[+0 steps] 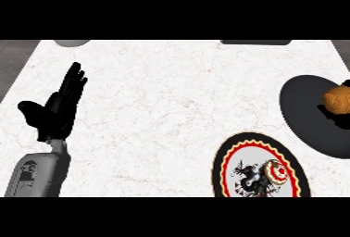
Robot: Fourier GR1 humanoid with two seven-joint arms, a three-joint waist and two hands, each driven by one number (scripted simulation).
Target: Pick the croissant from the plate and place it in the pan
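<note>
In the head view, the left hand (60, 104) stands open at the counter's (171, 83) left side, fingers straight and up, resting out of the way. The patterned plate (220, 169) at lower right carries no croissant. The croissant (338, 99) shows at the right edge over the dark pan (306, 109); whether it rests there or hangs above is unclear. The right hand is partly in sight, its fingers around the croissant.

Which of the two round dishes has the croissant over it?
The plain dark grey pan at the right edge; the golden-brown croissant shows over it. The black-rimmed, dragon-patterned plate shows no food.
</note>
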